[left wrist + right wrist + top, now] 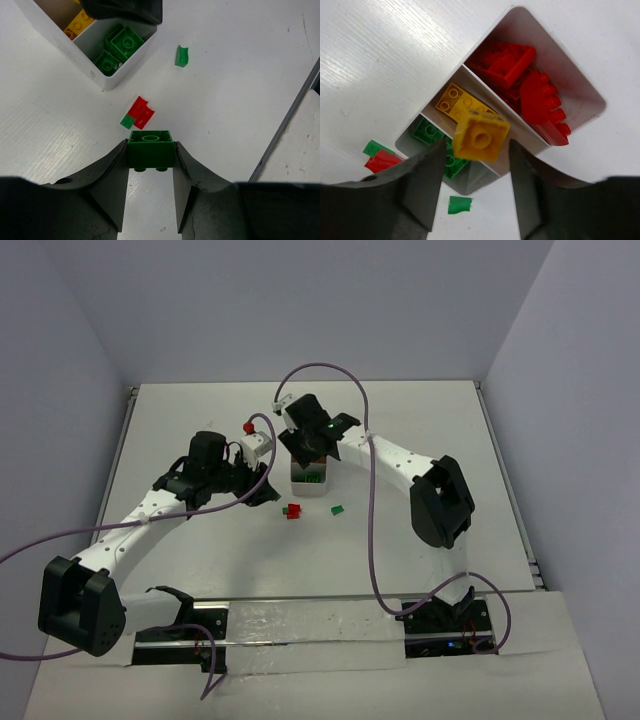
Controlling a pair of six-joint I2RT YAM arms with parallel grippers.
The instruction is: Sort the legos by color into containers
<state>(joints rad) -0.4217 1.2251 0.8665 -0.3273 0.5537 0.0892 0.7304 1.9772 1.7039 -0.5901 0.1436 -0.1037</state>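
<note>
Yellow brick (480,136) is hanging tilted and loose between the spread fingers (422,185) of my right pincer (477,145), above the white tray (572,75) near the middle of the tabletop (370,50), while my left pincer (150,150) is pinching a green brick (150,142) above the open table left of the tray. Sitting over the divider, the yellow one is risking a bounce into the green compartment (131,60), and my arms are risking a bump if both are crowding the tray.

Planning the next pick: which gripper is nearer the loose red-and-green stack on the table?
Left. The left gripper, shut on a green brick, hangs just short of the stack; the right gripper is above the tray.
</note>
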